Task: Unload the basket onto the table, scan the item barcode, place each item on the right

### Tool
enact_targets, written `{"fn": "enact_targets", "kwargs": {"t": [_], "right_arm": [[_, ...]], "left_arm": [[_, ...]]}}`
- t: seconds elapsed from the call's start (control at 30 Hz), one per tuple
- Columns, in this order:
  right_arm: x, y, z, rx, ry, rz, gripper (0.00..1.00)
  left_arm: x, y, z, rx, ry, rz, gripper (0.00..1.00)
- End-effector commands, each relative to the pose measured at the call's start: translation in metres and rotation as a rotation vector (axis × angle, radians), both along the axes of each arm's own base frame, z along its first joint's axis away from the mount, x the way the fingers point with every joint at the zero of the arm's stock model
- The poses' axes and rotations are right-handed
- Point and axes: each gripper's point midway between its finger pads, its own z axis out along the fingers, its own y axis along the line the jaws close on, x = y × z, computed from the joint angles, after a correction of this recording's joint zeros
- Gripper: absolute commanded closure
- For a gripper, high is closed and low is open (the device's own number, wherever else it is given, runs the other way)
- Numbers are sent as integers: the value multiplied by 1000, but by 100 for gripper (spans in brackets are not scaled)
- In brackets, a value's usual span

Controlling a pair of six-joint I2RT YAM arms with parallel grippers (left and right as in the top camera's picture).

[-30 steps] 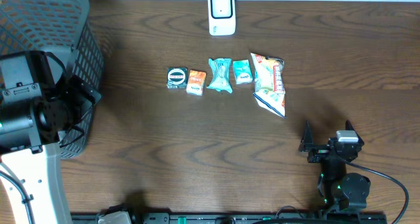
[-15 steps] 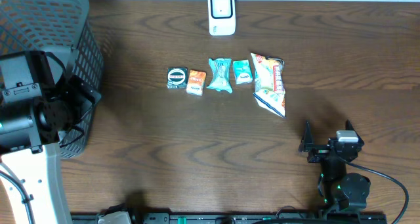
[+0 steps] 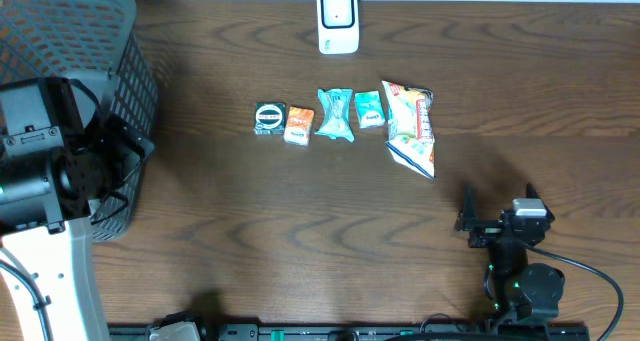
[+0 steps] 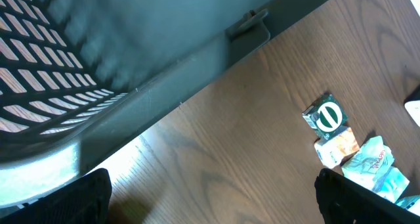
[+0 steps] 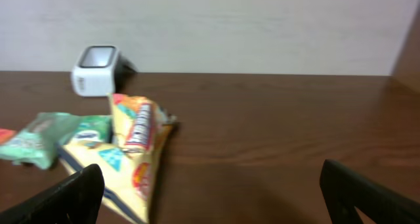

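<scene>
1. Snack packs (image 3: 335, 123), five in a row, lie flat on the table (image 3: 300, 231). They are well ahead of the right claw (image 3: 497, 213) and off to its left, and nothing touches them.
2. The chip bag (image 3: 411, 127) ends the row on the side closest to the right claw. In the right wrist view it lies ahead and left of the fingers, set at a slant.
3. Going away from that claw come a small green pack (image 3: 369, 110), a teal wrapper (image 3: 334, 111), an orange pack (image 3: 299, 125) and a dark green pack with a round mark (image 3: 269, 118). This last one is the closest to the left claw (image 4: 210, 207).
4. The scanner (image 3: 338, 20), a white box, stands beyond the row at the far edge of the table, farther from the right claw than the chip bag.
5. The right claw is released: its fingers are spread wide with nothing between them. It hovers near the front edge of the table.
6. The left claw is also released and empty.
7. The left claw hangs by the wall of a gray mesh basket (image 3: 110, 41). In the left wrist view the basket's rim fills the upper left, and the packs lie well apart to the claw's right.
</scene>
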Motion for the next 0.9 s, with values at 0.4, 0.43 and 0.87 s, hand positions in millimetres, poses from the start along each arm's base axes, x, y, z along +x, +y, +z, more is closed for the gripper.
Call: {"fn": "enact_targets", "kwargs": {"t": [0.4,0.43,0.87], "right_arm": [[-52,70,143,684,-425,587,1],[-64,62,165,672,-547,580,1],[-40,79,283,145,-451,512,1]], "left_arm": [[-2,2,5,7,-13,13,2],[-2,2,5,7,-13,13,2],[-2,2,5,7,-13,13,2]]}}
